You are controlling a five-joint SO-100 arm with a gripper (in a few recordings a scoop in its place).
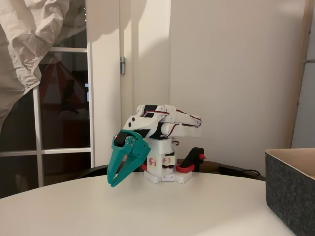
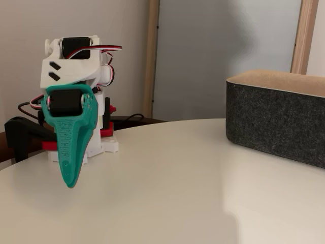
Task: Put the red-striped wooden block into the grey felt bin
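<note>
The red-striped wooden block is out of view. My teal gripper (image 1: pixel 113 183) hangs folded in front of the white arm base, pointing down at the tabletop with its tips well above it. In a fixed view the two fingers meet at the tips with nothing between them. In a fixed view the gripper (image 2: pixel 70 183) is seen edge-on as one tapering blade. The grey felt bin (image 1: pixel 291 194) stands at the right edge of the table, well away from the gripper. Its dark felt wall and tan rim (image 2: pixel 277 119) show.
The white round table (image 2: pixel 167 193) spreads between the arm and the bin. A black and red clamp (image 1: pixel 193 161) sits beside the arm base (image 1: pixel 165 169). Behind are a glass door, a wall and a crumpled pale sheet at upper left.
</note>
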